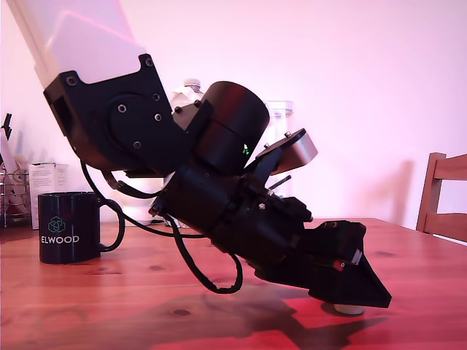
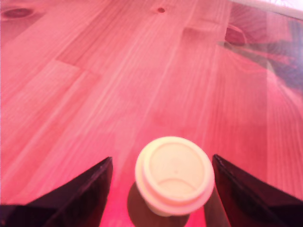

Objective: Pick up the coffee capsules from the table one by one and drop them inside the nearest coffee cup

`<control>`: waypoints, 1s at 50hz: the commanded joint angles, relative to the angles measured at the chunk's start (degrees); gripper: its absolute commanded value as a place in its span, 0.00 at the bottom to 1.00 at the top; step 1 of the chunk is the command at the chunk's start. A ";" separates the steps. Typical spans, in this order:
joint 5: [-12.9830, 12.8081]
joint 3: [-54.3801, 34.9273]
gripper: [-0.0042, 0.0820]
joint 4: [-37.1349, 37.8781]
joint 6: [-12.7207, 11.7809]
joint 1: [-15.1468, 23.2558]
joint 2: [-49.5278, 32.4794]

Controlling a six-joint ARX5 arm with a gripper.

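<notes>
White "ELWOOD" lettering under a hexagon logo on the black coffee cup (image 1: 68,227).

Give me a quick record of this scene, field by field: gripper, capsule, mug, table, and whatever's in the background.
gripper: gripper open, low over the table, a finger on each side of the capsule, gap visible only on the wrist view's left side
capsule: cream capsule standing on the table, flat wide face up, not lifted
mug: black ELWOOD mug upright at the exterior view's left, well apart from the gripper; inside not visible
table: reddish wooden table with grain and dark knots
background: wooden chair at the exterior view's right
</notes>
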 commanded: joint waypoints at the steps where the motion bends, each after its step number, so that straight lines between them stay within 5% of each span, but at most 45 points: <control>1: -0.28 -0.44 0.62 -1.09 0.22 -0.31 1.70; 6: -0.28 -0.44 0.52 -2.62 0.81 -0.28 1.70; 19: -0.74 -0.44 0.45 -6.40 4.24 -0.07 1.66; 27: -0.74 -0.44 0.32 -6.38 4.22 -0.07 1.66; 50: -0.70 -0.44 0.19 -6.21 4.22 0.13 1.03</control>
